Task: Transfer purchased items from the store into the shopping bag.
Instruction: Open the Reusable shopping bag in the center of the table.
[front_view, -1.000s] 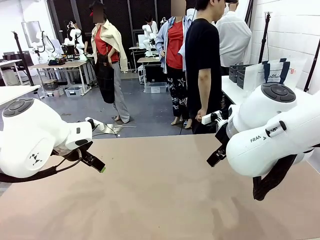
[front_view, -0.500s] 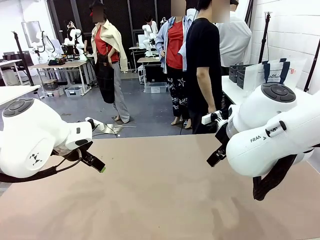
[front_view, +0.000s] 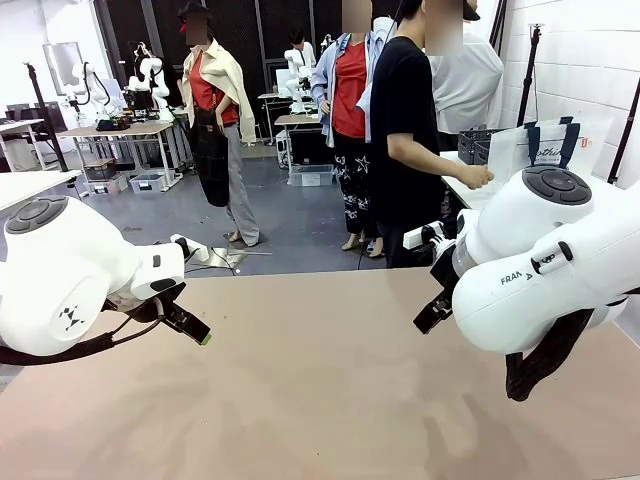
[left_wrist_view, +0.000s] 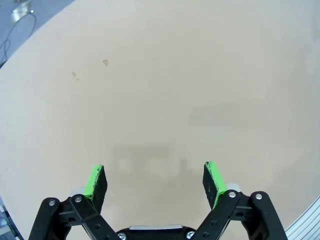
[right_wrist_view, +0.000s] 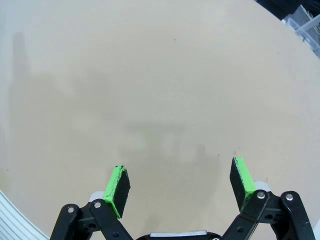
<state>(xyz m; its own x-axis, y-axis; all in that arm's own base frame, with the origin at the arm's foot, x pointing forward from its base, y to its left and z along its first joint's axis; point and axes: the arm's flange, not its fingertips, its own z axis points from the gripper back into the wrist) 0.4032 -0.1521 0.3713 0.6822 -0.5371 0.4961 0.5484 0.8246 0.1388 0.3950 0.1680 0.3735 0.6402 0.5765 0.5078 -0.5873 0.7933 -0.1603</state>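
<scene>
The shopping bag (front_view: 548, 146), translucent white with navy handles, stands on a white side table at the far right, beyond my table. Beside it, to its left, sits the store (front_view: 476, 144), a dark grey mesh basket. A person in a black T-shirt stands at the far edge with a hand (front_view: 478, 177) stretched toward that side table. My left gripper (front_view: 192, 327) hangs low over the tan table's left side and is open (left_wrist_view: 155, 176), nothing between its green pads. My right gripper (front_view: 431, 312) hangs on the right side, open (right_wrist_view: 180, 176) over bare tabletop.
The tan tabletop (front_view: 320, 400) lies bare between the two arms. Its far edge (front_view: 300, 274) runs across the middle of the front view. More people stand behind the person in black, and workbenches fill the back left.
The person in black has turned and reached a hand out toward the side table at the right. Neither arm has moved.
</scene>
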